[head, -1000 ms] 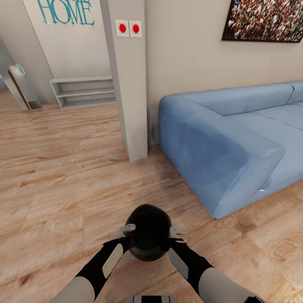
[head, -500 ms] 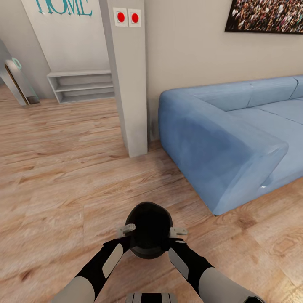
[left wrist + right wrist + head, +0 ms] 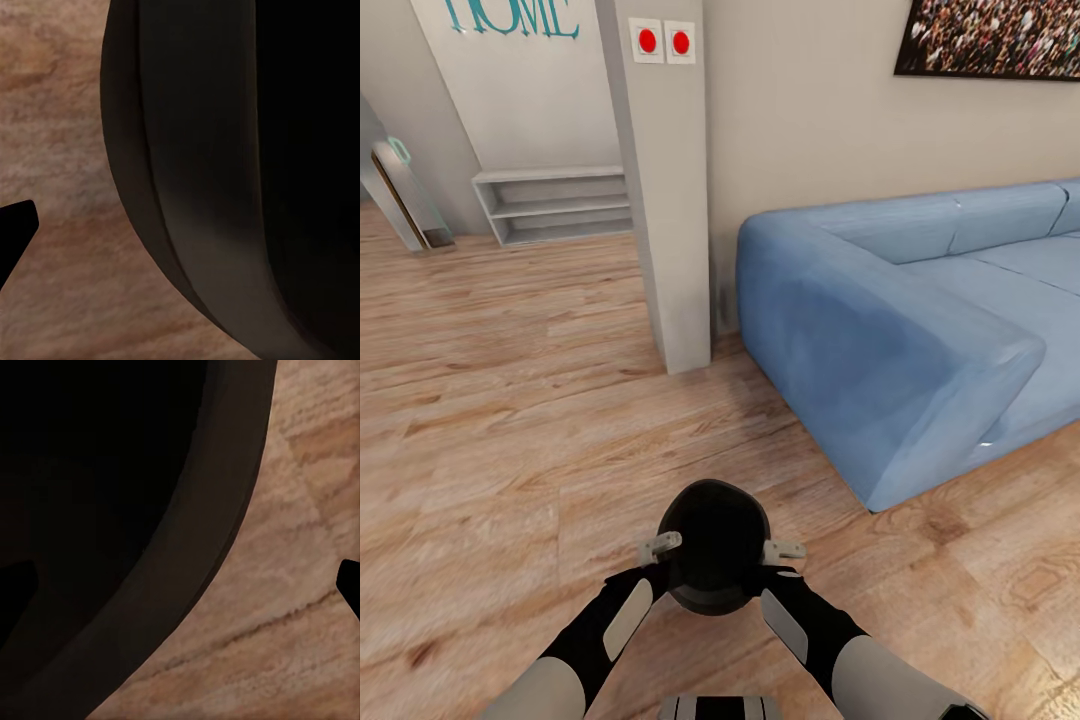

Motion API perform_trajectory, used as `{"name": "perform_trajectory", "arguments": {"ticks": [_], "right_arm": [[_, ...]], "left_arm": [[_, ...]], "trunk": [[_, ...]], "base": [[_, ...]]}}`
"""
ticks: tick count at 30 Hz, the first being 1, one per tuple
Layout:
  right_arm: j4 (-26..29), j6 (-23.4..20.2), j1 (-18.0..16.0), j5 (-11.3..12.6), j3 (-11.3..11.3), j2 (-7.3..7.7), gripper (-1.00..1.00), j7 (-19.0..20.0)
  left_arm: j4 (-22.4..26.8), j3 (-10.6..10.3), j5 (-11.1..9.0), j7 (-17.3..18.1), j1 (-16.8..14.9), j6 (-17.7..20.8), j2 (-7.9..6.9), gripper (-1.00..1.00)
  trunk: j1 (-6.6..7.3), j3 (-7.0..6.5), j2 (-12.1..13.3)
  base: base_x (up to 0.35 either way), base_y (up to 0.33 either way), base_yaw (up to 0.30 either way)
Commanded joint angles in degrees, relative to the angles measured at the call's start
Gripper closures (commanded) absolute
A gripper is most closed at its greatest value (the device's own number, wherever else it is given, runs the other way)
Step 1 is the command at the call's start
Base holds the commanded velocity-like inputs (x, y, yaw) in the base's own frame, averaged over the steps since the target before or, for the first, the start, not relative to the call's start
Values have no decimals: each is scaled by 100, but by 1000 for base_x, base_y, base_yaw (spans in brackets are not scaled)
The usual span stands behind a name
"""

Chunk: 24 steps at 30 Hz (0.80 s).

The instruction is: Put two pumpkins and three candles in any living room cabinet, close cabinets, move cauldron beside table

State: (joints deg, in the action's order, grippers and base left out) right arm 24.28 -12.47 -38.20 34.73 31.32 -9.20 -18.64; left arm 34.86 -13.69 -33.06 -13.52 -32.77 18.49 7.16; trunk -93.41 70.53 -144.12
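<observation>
Cauldron [image 3: 712, 548] is up off the floor [image 3: 500, 420], carried low in front of the robot with one gripper on each side. Head view has the left gripper [image 3: 660, 546] against its left flank and the right gripper [image 3: 783, 549] against the right, pale fingertips poking out at the rim on both sides. Whether each one is really clamped on the rim or just pressing the pot between the two arms, can't tell. The wrist views don't settle it: the left wrist view has the black belly [image 3: 225, 180] with wood grain beside it, and the right wrist view has the dark rolled rim [image 3: 135, 510] with floorboards beside it.

Progress-wise, I'd say this is the cauldron leg of the job, and it's mid-carry, not delivered. No table anywhere ahead, just a blue sofa [image 3: 900, 330] on the right, a grey pillar [image 3: 665, 200] with two red buttons [image 3: 663, 41], and a low grey shelf [image 3: 550, 203] against the far wall. So the pot is next to nothing useful yet.

As for pumpkins, candles and cabinet, none of that is in front of the camera, so no way to say if they're stowed or the drawers shut. My guess is that part comes first in the order and may be finished, but that's only a guess.

What's left for sure: find the table, drive over, set the pot down beside it
</observation>
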Motion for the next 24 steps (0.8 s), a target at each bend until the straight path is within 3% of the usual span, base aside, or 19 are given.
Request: {"name": "perform_trajectory", "arguments": {"ticks": [1, 15, 16, 22, 23, 24], "right_arm": [[9, -26, -3, 51, 50, 6, -100, -52], [6, -27, -3, 51, 50, 6, -100, -56], [6, -27, -3, 51, 50, 6, -100, -55], [6, -27, -3, 51, 50, 6, -100, -55], [6, -27, -3, 51, 50, 6, 100, -58], [6, -27, -3, 51, 50, 6, 100, -56]], "left_arm": [[12, -28, -60, -54, -2, 14, -4, -100], [12, -28, -60, -54, -2, 14, -4, -100], [12, -28, -60, -54, -2, 14, -4, 100], [12, -28, -60, -54, -2, 14, -4, 100], [12, -28, -60, -54, -2, 14, -4, 100], [12, -28, -60, -54, -2, 14, -4, 100]], "trunk": [[1, 5, -2], [1, 5, -2], [1, 5, -2], [1, 5, -2], [1, 5, -2], [1, 5, -2]], "base": [[0, 0, 0], [0, 0, 0], [0, 0, 0], [0, 0, 0], [0, 0, 0], [0, 0, 0]]}}
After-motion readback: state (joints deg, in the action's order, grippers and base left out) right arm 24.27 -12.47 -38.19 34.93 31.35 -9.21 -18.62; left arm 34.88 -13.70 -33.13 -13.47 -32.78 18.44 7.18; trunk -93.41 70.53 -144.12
